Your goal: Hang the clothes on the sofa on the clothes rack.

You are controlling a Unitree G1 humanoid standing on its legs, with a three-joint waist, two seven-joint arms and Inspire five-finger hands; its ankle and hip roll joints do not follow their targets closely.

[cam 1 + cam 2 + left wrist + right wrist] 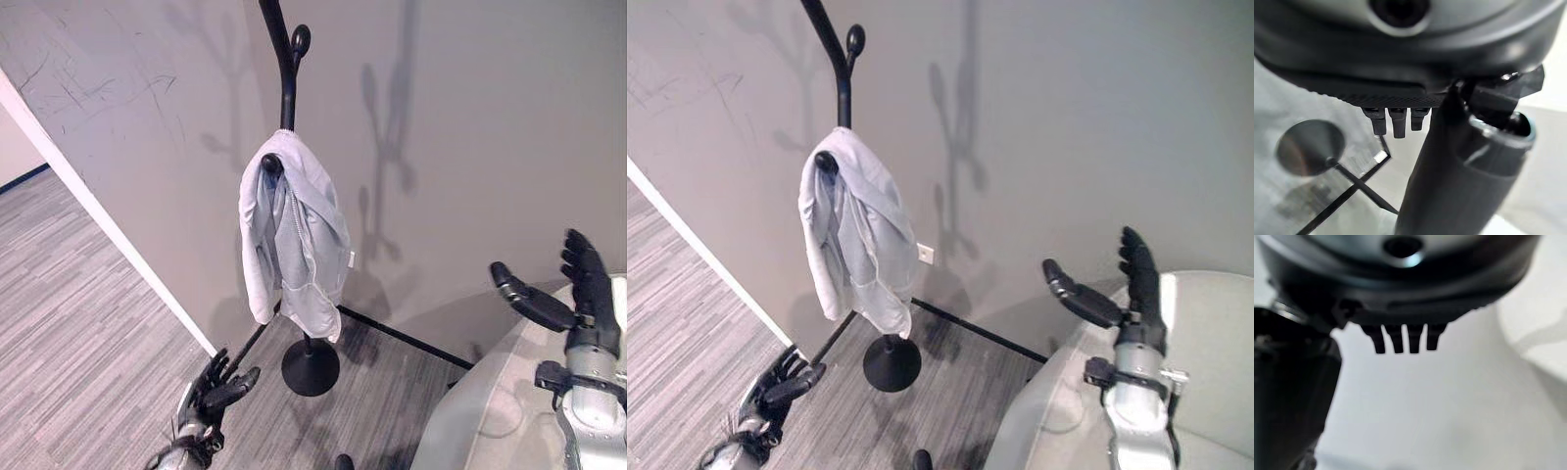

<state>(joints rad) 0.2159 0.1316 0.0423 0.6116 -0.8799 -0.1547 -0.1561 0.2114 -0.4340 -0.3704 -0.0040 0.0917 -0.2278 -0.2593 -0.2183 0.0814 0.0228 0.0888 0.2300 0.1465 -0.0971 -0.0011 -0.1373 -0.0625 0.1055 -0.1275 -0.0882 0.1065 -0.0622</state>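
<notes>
A pale blue-white jacket (pixel 291 235) hangs from a hook of the black clothes rack (pixel 286 73), which stands against the grey wall on a round black base (pixel 310 369). My left hand (pixel 217 387) is well above the floor, left of the base, open and empty. My right hand (pixel 578 294) is raised over the sofa (pixel 490 421) at the lower right, fingers straight, thumb spread, holding nothing. Both hands are apart from the jacket.
The light grey sofa arm (pixel 1068 411) fills the lower right corner. A white strip (pixel 88 206) runs diagonally down the wall to the grey plank floor (pixel 69 343). A black skirting line (pixel 402 338) runs along the wall behind the rack.
</notes>
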